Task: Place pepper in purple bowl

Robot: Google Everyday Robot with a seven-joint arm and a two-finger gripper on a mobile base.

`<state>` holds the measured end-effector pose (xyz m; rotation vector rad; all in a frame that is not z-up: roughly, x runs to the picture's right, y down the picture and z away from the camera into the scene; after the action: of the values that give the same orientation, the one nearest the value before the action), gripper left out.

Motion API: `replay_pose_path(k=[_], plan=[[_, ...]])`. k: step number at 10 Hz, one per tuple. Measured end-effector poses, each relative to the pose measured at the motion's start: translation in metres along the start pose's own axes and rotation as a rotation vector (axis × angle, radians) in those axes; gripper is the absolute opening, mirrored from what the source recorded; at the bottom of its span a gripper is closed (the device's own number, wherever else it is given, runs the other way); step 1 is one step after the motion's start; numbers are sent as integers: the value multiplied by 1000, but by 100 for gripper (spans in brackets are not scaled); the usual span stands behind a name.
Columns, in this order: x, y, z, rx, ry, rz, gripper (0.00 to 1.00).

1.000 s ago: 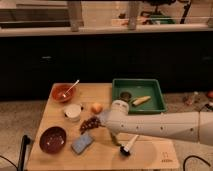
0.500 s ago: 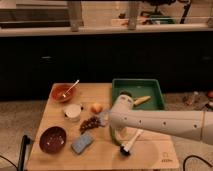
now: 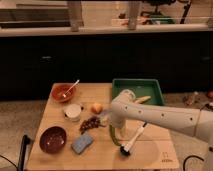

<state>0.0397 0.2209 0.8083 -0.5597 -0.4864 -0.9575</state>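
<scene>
The pepper (image 3: pixel 113 137) is a slim dark green piece on the wooden table (image 3: pixel 150 150), just left of a white-handled brush. My gripper (image 3: pixel 119 133) hangs down from the white arm (image 3: pixel 160 117), which reaches in from the right. The gripper sits right at the pepper and partly hides it. The purple bowl (image 3: pixel 53 139) stands empty at the table's front left, well to the left of the gripper.
A blue sponge (image 3: pixel 82 143) lies between the bowl and the pepper. The grape bunch (image 3: pixel 90 123), an orange fruit (image 3: pixel 97 107), a white cup (image 3: pixel 73 111) and an orange bowl with a spoon (image 3: pixel 64 92) sit behind. A green tray (image 3: pixel 132 86) holds a yellowish piece (image 3: pixel 143 99). The brush (image 3: pixel 132 142) lies right of the gripper.
The gripper has turned a little, staying at the pepper and at about the same height. The objects on the table have not moved.
</scene>
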Motion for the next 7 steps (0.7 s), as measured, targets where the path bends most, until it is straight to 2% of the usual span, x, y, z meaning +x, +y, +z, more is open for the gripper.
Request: replay_pose_path(k=[3, 6, 7], plan=[[-5, 0, 13, -36, -24, -37, 80], [-4, 3, 28, -52, -65, -42, 80], [-3, 4, 30, -53, -73, -39, 76]])
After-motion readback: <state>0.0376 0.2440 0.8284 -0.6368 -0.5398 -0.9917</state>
